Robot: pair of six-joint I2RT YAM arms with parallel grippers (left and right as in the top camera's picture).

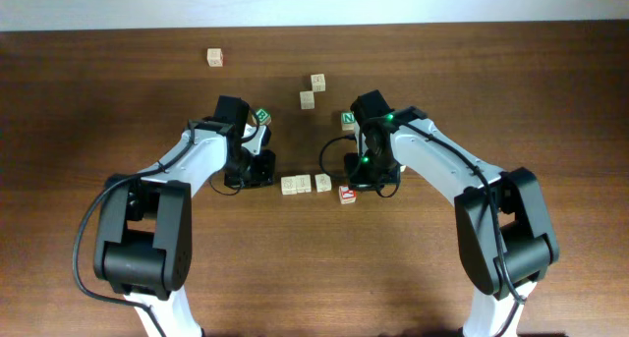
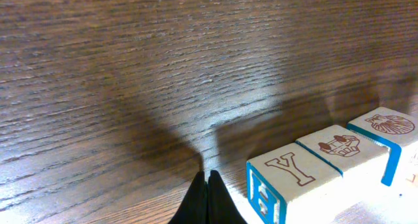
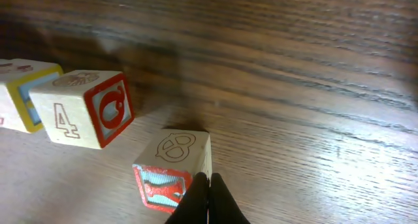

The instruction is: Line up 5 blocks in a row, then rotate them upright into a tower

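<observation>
Three pale blocks [image 1: 303, 184] lie in a row at mid-table, and a red-faced block [image 1: 347, 194] sits just to their right. My left gripper [image 1: 269, 173] is shut and empty, its tips on the wood left of the row. In the left wrist view the shut left gripper [image 2: 208, 186] rests beside a blue-edged Y block [image 2: 294, 175]. My right gripper [image 3: 209, 183] is shut, its tips against the right corner of the red-faced block [image 3: 171, 166]. A block marked 4 [image 3: 78, 116] lies to its left. In the overhead view the right gripper [image 1: 359, 186] stands beside the red-faced block.
A green B cube [image 1: 262, 116] sits by the left arm and a green N cube [image 1: 348, 119] by the right arm. Two pale blocks [image 1: 313, 90] lie further back, and a lone block [image 1: 214, 57] lies at the far left. A pale strip [image 1: 314, 3] borders the table's far edge.
</observation>
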